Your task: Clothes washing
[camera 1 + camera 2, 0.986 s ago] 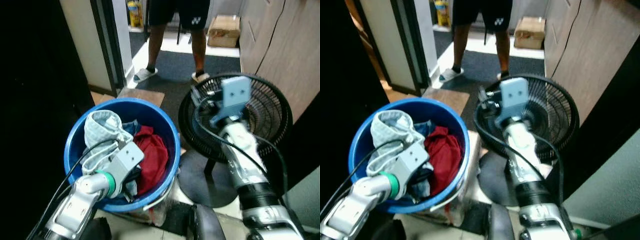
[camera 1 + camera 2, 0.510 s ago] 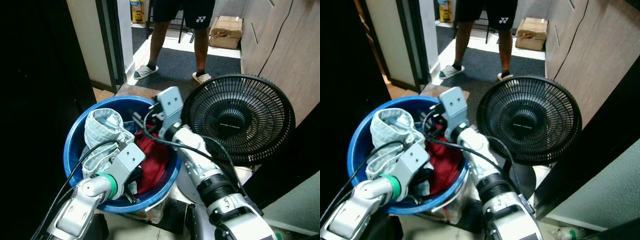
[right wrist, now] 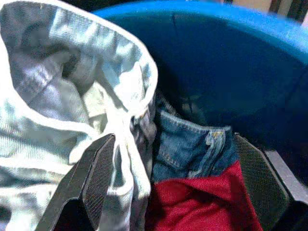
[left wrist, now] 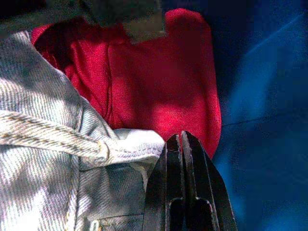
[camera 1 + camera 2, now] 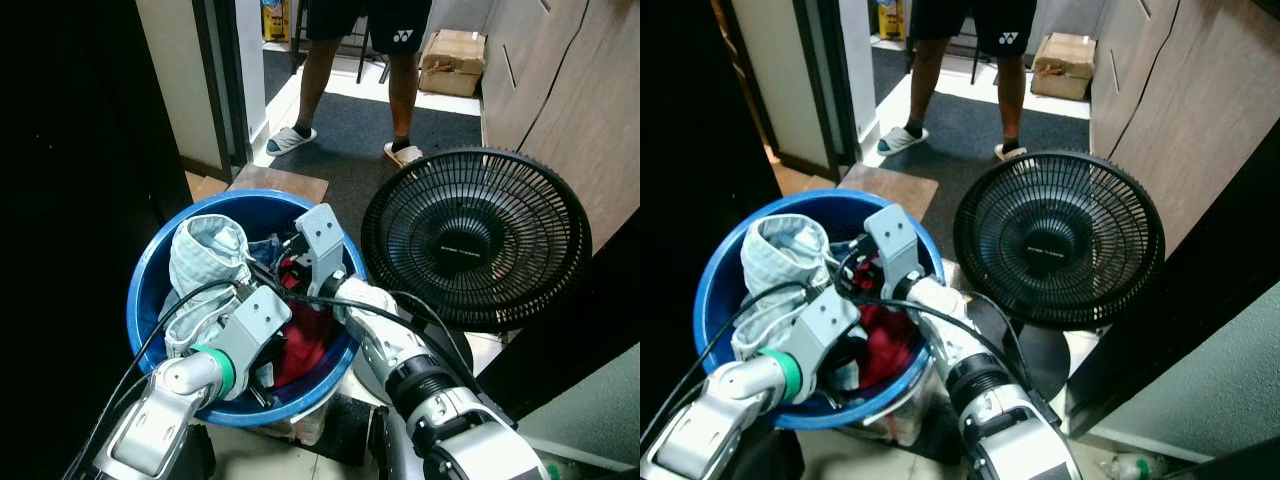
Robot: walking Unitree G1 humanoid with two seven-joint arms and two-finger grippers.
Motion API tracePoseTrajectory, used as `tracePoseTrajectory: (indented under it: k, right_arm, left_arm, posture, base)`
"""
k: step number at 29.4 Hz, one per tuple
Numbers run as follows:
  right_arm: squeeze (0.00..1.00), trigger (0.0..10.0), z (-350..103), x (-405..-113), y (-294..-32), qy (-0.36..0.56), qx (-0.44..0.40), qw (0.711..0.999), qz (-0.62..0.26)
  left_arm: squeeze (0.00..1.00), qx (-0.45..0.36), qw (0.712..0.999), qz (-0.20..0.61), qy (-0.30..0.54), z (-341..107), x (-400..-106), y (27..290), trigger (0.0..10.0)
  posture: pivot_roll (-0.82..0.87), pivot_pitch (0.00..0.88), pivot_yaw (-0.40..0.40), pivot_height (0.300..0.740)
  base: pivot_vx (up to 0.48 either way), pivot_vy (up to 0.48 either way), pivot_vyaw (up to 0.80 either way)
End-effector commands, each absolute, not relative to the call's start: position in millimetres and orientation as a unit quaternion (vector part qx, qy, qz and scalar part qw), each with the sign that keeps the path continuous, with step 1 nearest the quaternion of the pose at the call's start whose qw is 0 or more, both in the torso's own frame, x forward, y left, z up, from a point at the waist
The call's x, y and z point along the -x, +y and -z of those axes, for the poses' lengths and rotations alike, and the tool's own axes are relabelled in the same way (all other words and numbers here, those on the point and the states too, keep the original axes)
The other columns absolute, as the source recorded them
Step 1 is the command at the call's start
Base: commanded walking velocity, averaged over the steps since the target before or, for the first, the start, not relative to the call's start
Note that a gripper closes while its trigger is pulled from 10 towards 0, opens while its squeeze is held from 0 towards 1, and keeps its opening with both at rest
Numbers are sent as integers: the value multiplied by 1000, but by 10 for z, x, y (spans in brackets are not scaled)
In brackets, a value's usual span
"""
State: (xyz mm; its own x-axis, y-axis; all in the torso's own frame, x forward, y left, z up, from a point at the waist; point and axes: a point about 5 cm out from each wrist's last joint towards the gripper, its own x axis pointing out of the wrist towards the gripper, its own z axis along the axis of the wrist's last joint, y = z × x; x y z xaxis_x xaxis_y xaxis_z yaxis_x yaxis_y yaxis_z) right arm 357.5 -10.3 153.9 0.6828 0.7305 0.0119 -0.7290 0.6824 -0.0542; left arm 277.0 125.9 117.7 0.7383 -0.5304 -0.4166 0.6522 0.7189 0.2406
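Laundry sits in the blue tub [image 5: 145, 300] beside the fan [image 5: 475, 240]: pale garment [image 5: 205, 262], jeans [image 3: 190, 144], red cloth [image 4: 159, 91], all soft, limp, light. Right gripper [image 3: 173, 192] jaws spread over them; left gripper [image 4: 185, 149] jaws clenched, empty. Best pinch a bunched fold

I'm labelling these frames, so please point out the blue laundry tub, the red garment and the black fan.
blue laundry tub [image 5: 143, 285], left eye view, left rim
red garment [image 4: 159, 91], left wrist view, middle fold
black fan [image 5: 476, 240], left eye view, grille centre
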Motion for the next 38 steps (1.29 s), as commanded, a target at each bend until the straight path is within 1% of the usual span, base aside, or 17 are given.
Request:
tracePoseTrajectory:
  k: [1, 4, 6, 8, 11, 13, 18, 22, 23, 24, 25, 27, 28, 29, 38]
  right_arm:
    - [0, 10000, -1342, -3520, -145, 24, 18, 912, -410]
    - [0, 10000, -1300, -3500, -155, 34, 21, 904, -426]
    - [0, 10000, -1242, -3489, -177, 58, 8, 896, -440]
    - [0, 10000, -1197, -3508, -209, 83, -16, 899, -429]
    - [0, 10000, -1184, -3519, -225, 88, -18, 902, -423]
    - [0, 10000, -1178, -3531, -242, 92, -15, 903, -419]
    - [0, 10000, -1229, -3563, -266, 84, 31, 897, -433]
    - [0, 10000, -1257, -3577, -270, 82, 34, 896, -436]
    - [0, 8353, -1265, -3583, -267, 83, 34, 896, -436]
    - [0, 8353, -1267, -3587, -264, 84, 33, 896, -435]
    - [0, 4392, -1264, -3584, -256, 86, 31, 894, -438]
    - [0, 4392, -1264, -3584, -256, 86, 31, 894, -438]
    - [0, 3608, -1258, -3579, -247, 87, 29, 893, -440]
    - [0, 0, -1244, -3565, -236, 91, 25, 889, -448]
    - [0, 0, -1196, -3505, -192, 104, -1, 872, -479]
  left_arm:
    - [0, -185, 907, 331, 181, -1095, -2706, 1242, 10000]
    - [0, -185, 907, 331, 181, -1095, -2705, 1243, 10000]
    - [0, -186, 907, 330, 181, -1098, -2706, 1244, 10000]
    - [0, -186, 908, 329, 182, -1100, -2707, 1252, 10000]
    - [0, -186, 908, 329, 183, -1101, -2706, 1257, 10000]
    - [0, -186, 908, 328, 183, -1103, -2705, 1262, 10000]
    - [0, -187, 909, 325, 184, -1112, -2713, 1282, 10000]
    - [0, -186, 909, 325, 183, -1115, -2720, 1273, 10000]
    - [0, -186, 909, 325, 183, -1114, -2723, 1270, 10000]
    - [0, -186, 909, 325, 183, -1114, -2724, 1269, 10000]
    - [0, -186, 909, 325, 184, -1113, -2722, 1272, 10000]
    - [0, -186, 909, 325, 184, -1113, -2722, 1272, 10000]
    - [0, -186, 909, 324, 184, -1112, -2718, 1278, 10000]
    - [0, -186, 909, 323, 186, -1107, -2712, 1290, 10000]
    - [0, -185, 911, 313, 193, -1083, -2667, 1343, 10000]
  posture:
    - [133, 102, -9, 471]
    - [133, 102, -9, 471]
    - [134, 101, -7, 471]
    - [138, 101, -5, 471]
    - [138, 101, -5, 471]
    - [138, 101, -5, 471]
    - [137, 99, -1, 471]
    - [136, 97, 0, 471]
    - [134, 96, 2, 471]
    - [134, 96, 2, 471]
    - [134, 96, 2, 471]
    - [134, 96, 2, 471]
    - [134, 96, 2, 471]
    - [139, 95, 3, 471]
    - [148, 100, -3, 471]
  base:
    - [0, 0, 0]
    - [0, 0, 0]
    - [0, 0, 0]
    - [0, 0, 0]
    - [0, 0, 0]
    - [0, 0, 0]
    - [0, 0, 0]
    - [0, 0, 0]
    - [0, 0, 0]
    - [0, 0, 0]
    - [0, 0, 0]
    - [0, 0, 0]
    - [0, 0, 0]
    - [0, 0, 0]
    - [0, 0, 0]
